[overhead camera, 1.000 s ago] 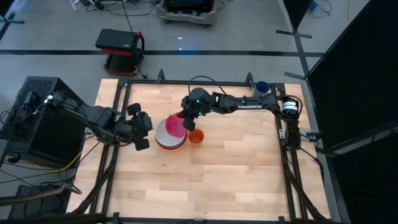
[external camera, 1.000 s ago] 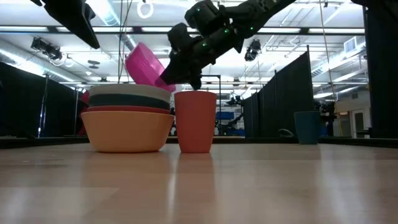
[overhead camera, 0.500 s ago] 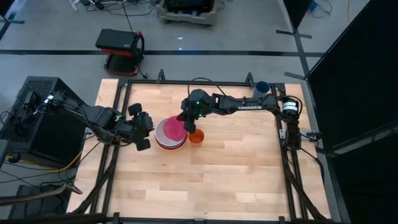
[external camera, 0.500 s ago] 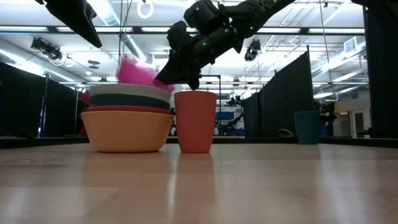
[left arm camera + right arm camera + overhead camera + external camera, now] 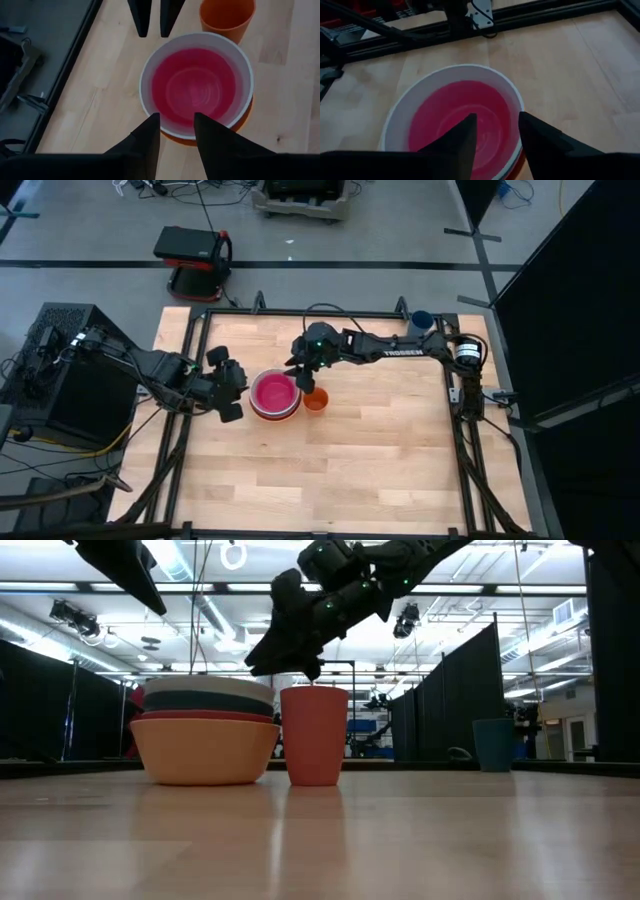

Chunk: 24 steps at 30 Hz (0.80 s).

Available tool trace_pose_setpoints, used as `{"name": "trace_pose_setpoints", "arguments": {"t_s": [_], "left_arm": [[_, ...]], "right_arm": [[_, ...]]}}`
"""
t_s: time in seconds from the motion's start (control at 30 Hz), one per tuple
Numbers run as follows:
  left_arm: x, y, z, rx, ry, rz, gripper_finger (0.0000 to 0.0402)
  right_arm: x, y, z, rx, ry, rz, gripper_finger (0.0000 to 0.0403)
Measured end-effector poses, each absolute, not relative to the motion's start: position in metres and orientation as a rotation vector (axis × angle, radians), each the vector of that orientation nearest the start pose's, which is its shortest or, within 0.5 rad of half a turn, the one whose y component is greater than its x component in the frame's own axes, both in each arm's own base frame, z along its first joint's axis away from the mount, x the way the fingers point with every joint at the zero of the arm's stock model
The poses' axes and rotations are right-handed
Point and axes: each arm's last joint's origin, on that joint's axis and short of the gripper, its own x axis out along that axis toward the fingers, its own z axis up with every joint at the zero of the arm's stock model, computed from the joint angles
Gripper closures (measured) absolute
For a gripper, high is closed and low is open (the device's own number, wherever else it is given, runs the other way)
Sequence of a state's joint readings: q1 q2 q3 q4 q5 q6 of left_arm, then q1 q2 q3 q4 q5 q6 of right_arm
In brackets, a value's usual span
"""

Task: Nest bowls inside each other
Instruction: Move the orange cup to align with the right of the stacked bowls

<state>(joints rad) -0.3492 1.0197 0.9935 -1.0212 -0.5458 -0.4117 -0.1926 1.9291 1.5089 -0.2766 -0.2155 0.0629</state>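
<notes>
The right gripper (image 5: 300, 376) hangs with its jaws apart and nothing between them, just above the edge of the bowl stack nearest the orange cup (image 5: 316, 399). Its own wrist view looks down between the two dark fingers (image 5: 460, 140) into the magenta-pink bowl (image 5: 462, 117), which sits level inside the white bowl (image 5: 395, 117). The left gripper (image 5: 229, 386) hovers at the opposite side of the stack, jaws also apart and empty; in the left wrist view its fingers (image 5: 146, 136) frame the near rim of the white bowl, and the right gripper's finger tips point in from the far side.

Only the low view shows the layering: the white bowl (image 5: 207, 687) on top, the teal-blue bowl (image 5: 205, 702) under it, then the red bowl (image 5: 205, 716), all in the orange bowl (image 5: 205, 750) resting on the table (image 5: 400, 840). The pink bowl is sunk out of sight there. The orange cup (image 5: 314, 735) stands upright just beside the stack, and a small dark-blue cup (image 5: 491, 745) stands well apart at the back.

From above, the stack shows only as pink ringed by white and red, near the middle of the table. The right arm (image 5: 390, 347) reaches in from the far right corner, nearly straight, wrist bent down. The left arm (image 5: 150, 368) comes in from the left edge, held high, its gripper tilted down.
</notes>
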Motion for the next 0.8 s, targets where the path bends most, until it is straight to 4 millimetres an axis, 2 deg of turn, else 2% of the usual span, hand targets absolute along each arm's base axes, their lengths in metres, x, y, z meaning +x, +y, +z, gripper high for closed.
{"name": "trace_pose_setpoints", "arguments": {"t_s": [0.3,0.4,0.6,0.8], "left_arm": [[0.175,-0.048,0.290,0.078,0.856,0.318,0.0286],[0.177,-0.050,0.277,0.086,0.867,0.278,0.0286],[0.180,-0.052,0.255,0.079,0.873,0.223,0.0279],[0.180,-0.052,0.251,0.075,0.876,0.218,0.0280]], "right_arm": [[0.401,-0.072,0.259,0.206,0.839,-0.023,0.0260],[0.393,-0.066,0.258,0.202,0.918,-0.038,0.0267],[0.389,-0.052,0.256,0.193,0.978,-0.014,0.0280],[0.389,-0.050,0.254,0.189,0.986,-0.020,0.0271]]}}
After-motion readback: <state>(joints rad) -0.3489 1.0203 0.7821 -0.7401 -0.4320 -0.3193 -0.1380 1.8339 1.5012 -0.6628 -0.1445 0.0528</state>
